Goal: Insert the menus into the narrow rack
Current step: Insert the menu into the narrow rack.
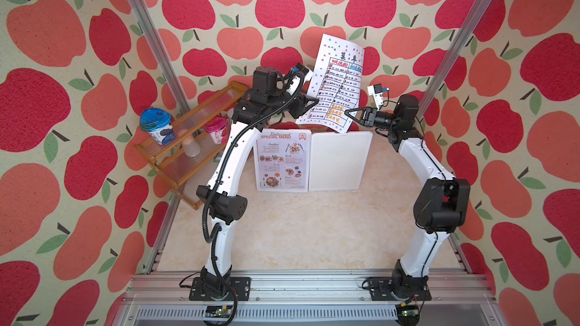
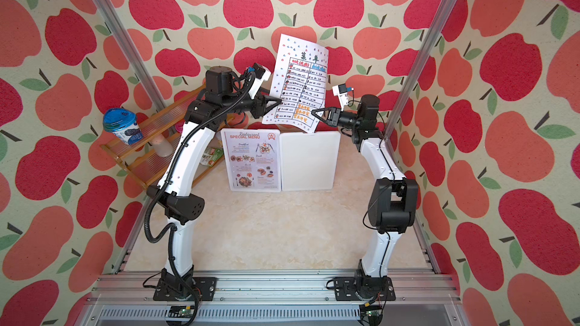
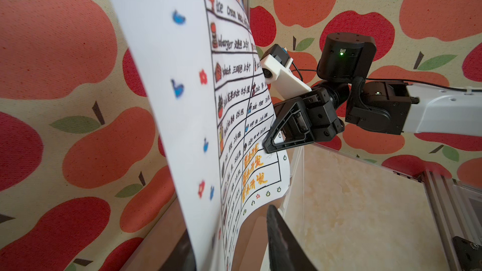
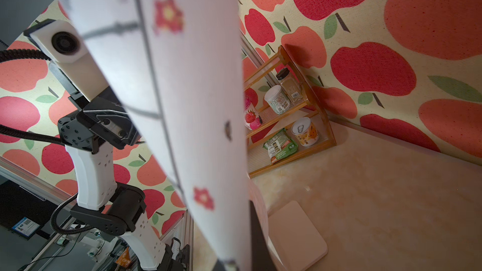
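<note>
While the photo menu point(image 1: 282, 159) looks already seated in the rack point(image 1: 340, 161), the table menu point(image 1: 337, 86) hangs above its empty half. Right gripper point(image 1: 346, 111) pinches its lower corner; left gripper point(image 1: 317, 100) straddles the opposite edge, jaws part-open.

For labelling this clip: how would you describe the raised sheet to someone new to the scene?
Start at the apple-patterned back wall. In front of it a white sheet hangs in the air, pinched near its lower corner by the right gripper. Unlike the photo menu below it, it has a black-lined table, orange lettering and a dotted border.
</note>
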{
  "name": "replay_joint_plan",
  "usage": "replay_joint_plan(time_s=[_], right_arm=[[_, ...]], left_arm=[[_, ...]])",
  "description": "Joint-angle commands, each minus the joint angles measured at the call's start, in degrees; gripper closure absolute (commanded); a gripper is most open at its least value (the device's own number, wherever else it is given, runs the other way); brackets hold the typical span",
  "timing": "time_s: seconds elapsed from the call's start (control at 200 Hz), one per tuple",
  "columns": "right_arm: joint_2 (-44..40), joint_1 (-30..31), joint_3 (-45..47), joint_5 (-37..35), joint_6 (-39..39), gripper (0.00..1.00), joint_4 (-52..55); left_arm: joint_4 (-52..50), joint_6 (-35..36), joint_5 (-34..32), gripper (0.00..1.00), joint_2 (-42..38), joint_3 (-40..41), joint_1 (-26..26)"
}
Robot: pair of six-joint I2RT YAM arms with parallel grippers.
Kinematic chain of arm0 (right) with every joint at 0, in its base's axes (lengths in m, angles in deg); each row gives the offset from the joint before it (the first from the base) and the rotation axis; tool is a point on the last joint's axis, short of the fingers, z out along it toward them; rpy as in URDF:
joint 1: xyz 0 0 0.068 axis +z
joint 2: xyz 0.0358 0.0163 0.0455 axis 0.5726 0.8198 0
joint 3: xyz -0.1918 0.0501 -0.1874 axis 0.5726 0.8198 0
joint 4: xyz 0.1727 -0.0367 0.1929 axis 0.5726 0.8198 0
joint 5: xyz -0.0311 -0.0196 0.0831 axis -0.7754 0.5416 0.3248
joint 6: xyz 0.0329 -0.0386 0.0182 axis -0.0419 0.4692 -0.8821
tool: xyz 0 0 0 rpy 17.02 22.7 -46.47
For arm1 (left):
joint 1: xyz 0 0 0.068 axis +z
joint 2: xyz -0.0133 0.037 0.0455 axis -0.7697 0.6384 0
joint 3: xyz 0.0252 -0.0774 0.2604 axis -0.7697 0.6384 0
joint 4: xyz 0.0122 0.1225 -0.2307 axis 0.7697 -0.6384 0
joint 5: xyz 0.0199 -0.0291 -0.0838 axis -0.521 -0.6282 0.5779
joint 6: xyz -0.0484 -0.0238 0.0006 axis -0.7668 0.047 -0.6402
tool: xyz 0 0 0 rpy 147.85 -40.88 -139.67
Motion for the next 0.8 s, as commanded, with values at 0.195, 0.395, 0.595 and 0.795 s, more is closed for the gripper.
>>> replay_joint_plan(time_s=[0.195, 0.395, 0.595, 0.795], right_arm=[[-1.1, 0.0, -1.3, -0.8, 2.7, 1.0, 5.6], [-1.7, 0.3, -1.5, -1.3, 5.4, 1.0, 10.0], [-1.7, 0.4, -2.1, -3.3, 5.1, 1.0, 11.4], [-1.3, 0.3, -2.5, -4.2, 1.5, 1.0, 9.5]], left_arm=[[0.1, -0.8, 1.3, 0.61, 0.9, -1.2, -0.1], [0.0, -0.8, 1.4, 0.61, 1.1, -1.3, -0.1], [-0.1, -0.9, 1.4, 0.61, 0.9, -1.3, -0.1], [-0.2, -0.9, 1.6, 0.61, 0.9, -1.3, -0.1]])
